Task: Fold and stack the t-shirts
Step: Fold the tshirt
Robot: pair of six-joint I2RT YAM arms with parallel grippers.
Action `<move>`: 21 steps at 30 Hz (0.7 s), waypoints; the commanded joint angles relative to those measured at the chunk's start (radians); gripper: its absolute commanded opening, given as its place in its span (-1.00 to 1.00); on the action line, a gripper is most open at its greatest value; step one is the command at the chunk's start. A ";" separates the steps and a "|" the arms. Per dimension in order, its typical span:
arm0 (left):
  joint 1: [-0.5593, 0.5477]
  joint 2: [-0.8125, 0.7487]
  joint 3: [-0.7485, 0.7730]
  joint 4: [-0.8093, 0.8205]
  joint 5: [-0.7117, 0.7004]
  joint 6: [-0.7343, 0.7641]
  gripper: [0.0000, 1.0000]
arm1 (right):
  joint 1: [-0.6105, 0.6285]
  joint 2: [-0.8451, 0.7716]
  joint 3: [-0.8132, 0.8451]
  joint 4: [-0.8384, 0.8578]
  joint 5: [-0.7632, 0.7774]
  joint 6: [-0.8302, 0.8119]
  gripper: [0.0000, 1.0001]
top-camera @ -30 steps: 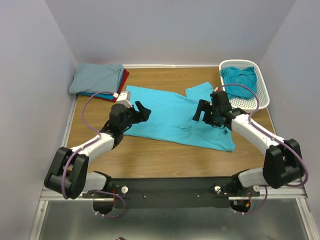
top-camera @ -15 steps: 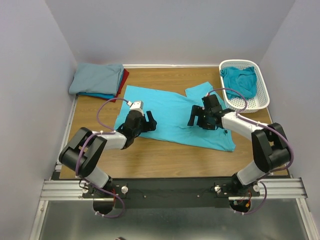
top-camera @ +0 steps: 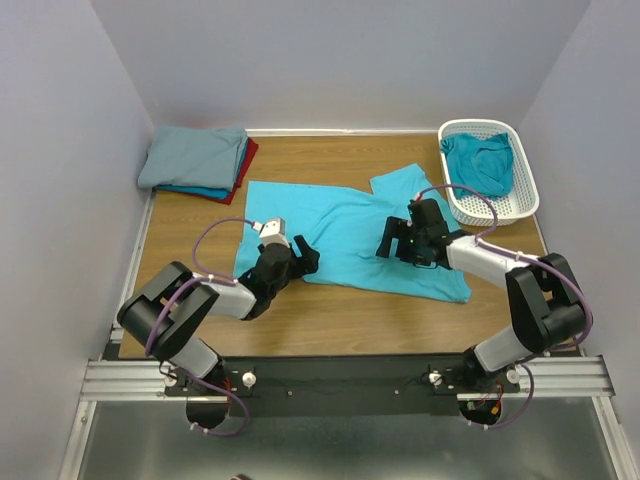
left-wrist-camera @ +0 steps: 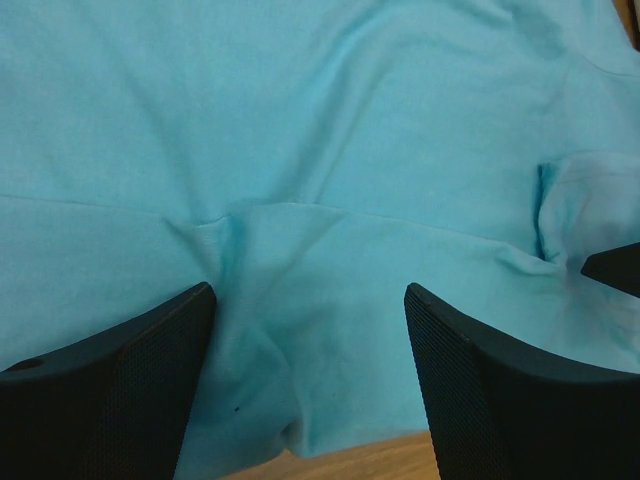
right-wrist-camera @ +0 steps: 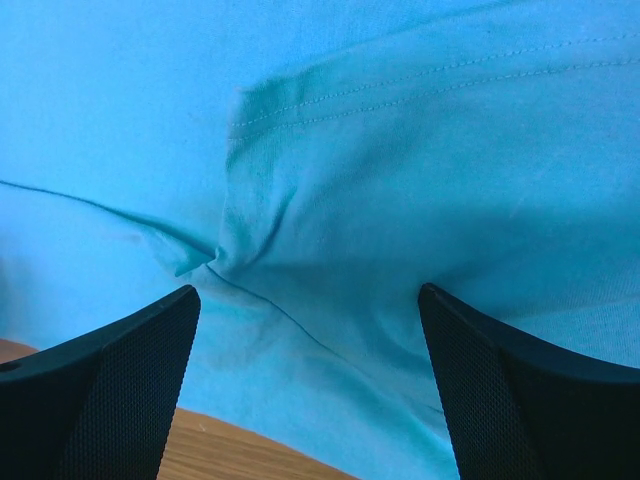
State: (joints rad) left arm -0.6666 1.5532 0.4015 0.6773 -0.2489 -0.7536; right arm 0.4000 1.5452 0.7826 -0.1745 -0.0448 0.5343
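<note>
As both arms have drawn back toward the near side over the last second, the left claw (top-camera: 298,257) has slid from the tee's left edge to its near hem. The right claw (top-camera: 390,240) has come a little nearer and lower over the right half. The turquoise tee's left part has shifted a little nearer. It lies spread on the tabletop (top-camera: 330,320), not yet folded, with one sleeve pointing toward the far right.

Each claw has its fingers well apart and holds nothing. In the left wrist view the fingers (left-wrist-camera: 130,380) straddle a soft ridge of cloth just inside the hem, with wood showing at the near edge. In the right wrist view the fingers (right-wrist-camera: 500,390) frame a stitched seam and a pucker of creases.

My reading is that both are pressing on the tee and drawing it nearer to straighten it, so the first fold is yet to start and most of the task remains.

A stack (top-camera: 195,162) of folded tees, grey-blue over red and blue, sits at the far left corner, well apart. The basket (top-camera: 522,207) at the far right holds a teal tee (top-camera: 480,160). Neither blocks the fold. The puckers could mean a claw catches two layers or only a wrinkle.
</note>
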 commanded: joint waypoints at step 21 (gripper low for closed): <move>-0.220 -0.255 -0.104 -0.476 -0.165 -0.279 0.72 | 0.008 -0.181 -0.221 -0.184 -0.090 0.062 0.93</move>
State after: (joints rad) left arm -0.8776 1.3193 0.3183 0.4328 -0.3656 -1.0168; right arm 0.4004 1.3598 0.6117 -0.1696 -0.1242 0.5804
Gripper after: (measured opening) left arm 0.856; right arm 0.966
